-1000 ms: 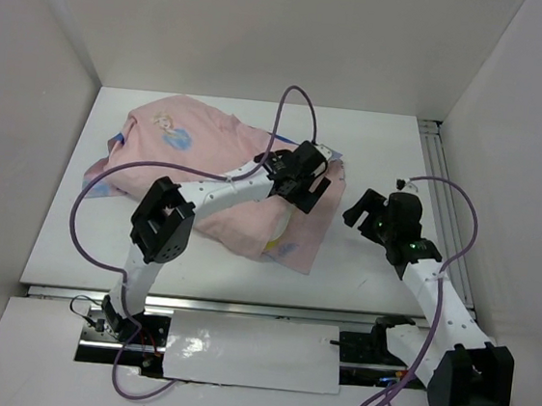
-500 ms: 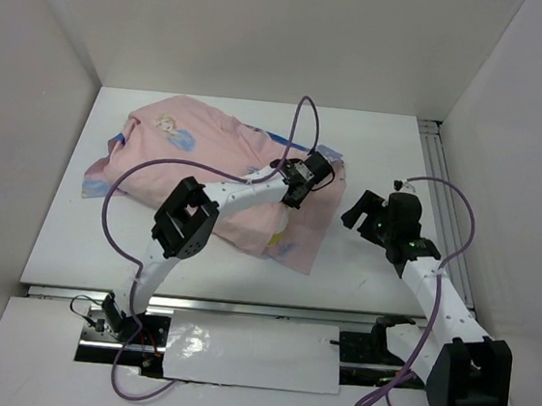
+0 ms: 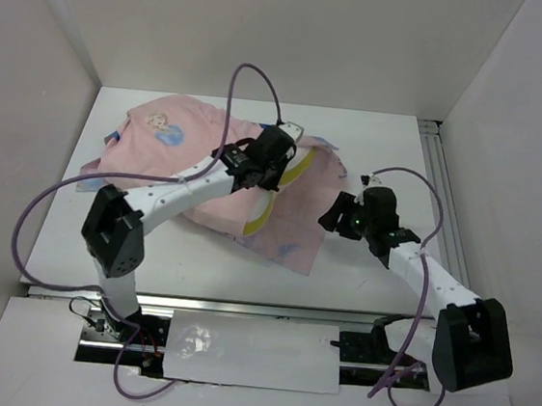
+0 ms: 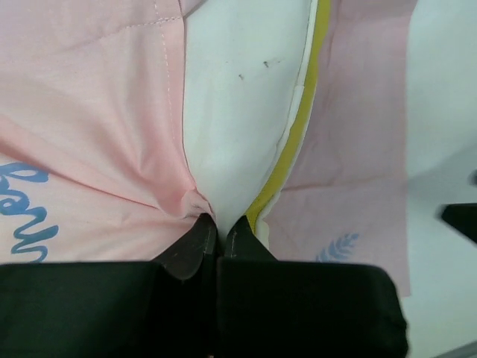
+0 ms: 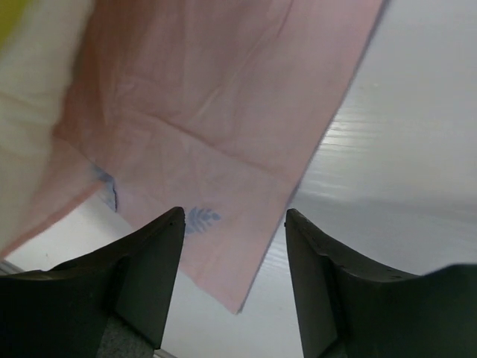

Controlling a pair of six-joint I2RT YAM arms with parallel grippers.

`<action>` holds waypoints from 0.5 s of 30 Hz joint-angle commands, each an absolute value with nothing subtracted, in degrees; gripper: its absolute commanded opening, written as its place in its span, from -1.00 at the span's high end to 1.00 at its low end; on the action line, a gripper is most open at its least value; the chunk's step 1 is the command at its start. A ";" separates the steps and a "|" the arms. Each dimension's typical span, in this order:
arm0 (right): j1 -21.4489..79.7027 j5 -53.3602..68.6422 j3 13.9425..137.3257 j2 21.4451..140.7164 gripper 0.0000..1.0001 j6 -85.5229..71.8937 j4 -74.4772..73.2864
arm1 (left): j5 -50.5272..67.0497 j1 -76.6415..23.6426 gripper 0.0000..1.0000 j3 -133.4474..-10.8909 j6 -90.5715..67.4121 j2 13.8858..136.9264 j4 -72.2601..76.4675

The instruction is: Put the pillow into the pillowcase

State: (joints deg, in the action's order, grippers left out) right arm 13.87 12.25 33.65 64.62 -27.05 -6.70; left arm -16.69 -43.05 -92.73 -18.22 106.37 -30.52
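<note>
White walls box in a white table (image 3: 197, 263), and the pillowcase (image 3: 195, 142) lies heaped across its far left half, pale pink side up. The pillow (image 4: 238, 97) shows plump and white at the case's mouth, part in and part out, with its yellow strip (image 4: 298, 127) exposed along the edge.

Your left gripper (image 4: 220, 227) has its fingers pressed almost together, pinching a puckered gather of pink cloth right at the hem. The yellow strip runs down to the finger on the right of the wrist view.

Your right gripper (image 5: 235, 224) is spread wide with nothing between the fingers, hanging over a flat flap of the case and bare table.

Blue lettering (image 4: 26, 212) sits at the frame edge of the left wrist view, cut off and unreadable. A small blue leaf print (image 5: 200, 218) marks the flap, and a blonde figure in blue (image 3: 165, 129) is printed near the far end.
</note>
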 commanded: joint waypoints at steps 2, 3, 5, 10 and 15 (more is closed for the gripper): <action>17.74 11.51 38.05 70.91 -0.24 -28.91 2.62 | -14.50 -42.19 1.00 -91.76 -18.90 96.60 -21.97; 18.62 11.51 38.58 72.15 -0.24 -29.44 5.33 | -14.50 -42.19 1.00 -91.76 -19.77 96.59 -21.97; 21.51 9.85 40.51 75.65 -0.24 -30.41 7.63 | -13.97 -42.19 1.00 -91.76 -20.30 95.89 -21.97; 26.36 4.57 44.02 82.78 -0.24 -32.96 15.73 | -13.97 -42.19 1.00 -93.24 -21.36 94.75 -21.97; 30.49 -0.25 49.48 88.14 -0.24 -32.43 17.66 | -13.97 -42.19 1.00 -94.75 -21.97 94.75 -22.50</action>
